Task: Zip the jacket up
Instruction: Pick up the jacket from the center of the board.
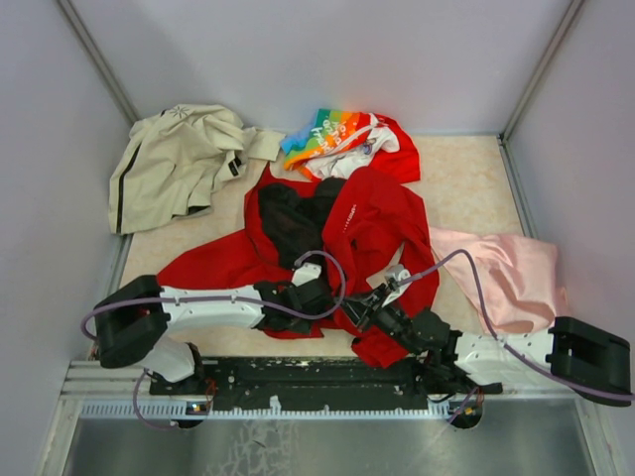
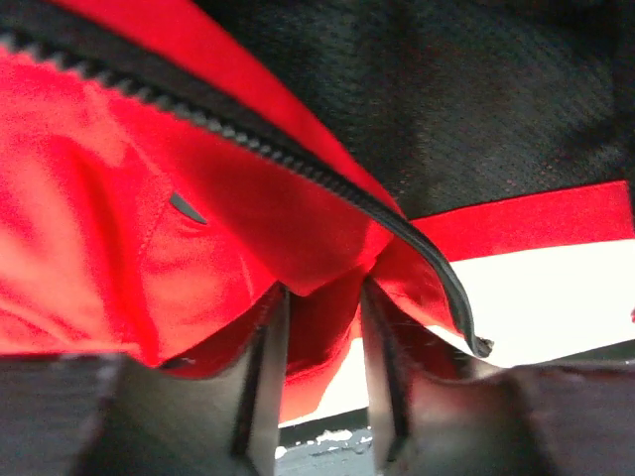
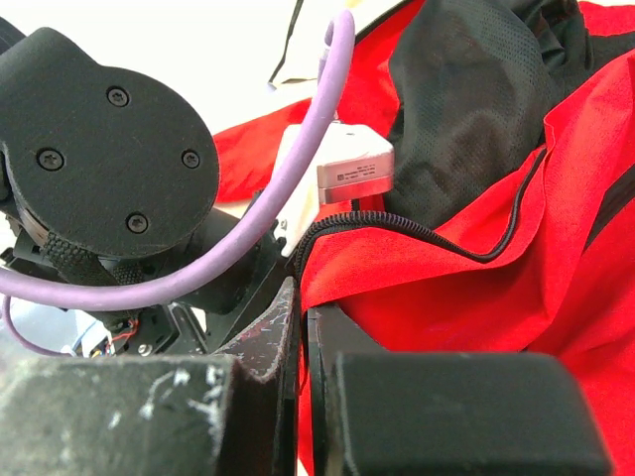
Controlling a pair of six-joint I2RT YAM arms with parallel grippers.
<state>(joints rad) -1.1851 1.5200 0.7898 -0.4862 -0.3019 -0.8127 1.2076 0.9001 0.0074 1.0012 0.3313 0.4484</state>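
The jacket [image 1: 372, 213] lies spread in the middle of the table [image 1: 466, 178], open, with its black lining [image 1: 290, 216] turned up. Its lower edge reaches toward my bases. My left gripper [image 2: 319, 302] is on that near edge. Its jaws stand apart, and a fold of red cloth hangs down between the fingers [image 2: 266, 367], not pinched as far as I can see. The zipper [image 2: 298, 164] runs slantwise just above them, and its loose end curls down beside my right-hand finger. My right gripper [image 3: 303, 297] is just beside the left, also at the near edge. Its jaws are closed, finger against finger. The red hem and its dark teeth begin right at the tips, but I cannot tell whether any cloth is caught there. A beige jacket [image 1: 174, 164] lies at the far left, touching a rainbow garment [image 1: 332, 134] at the red collar. A pink cloth [image 1: 506, 273] lies to the right.
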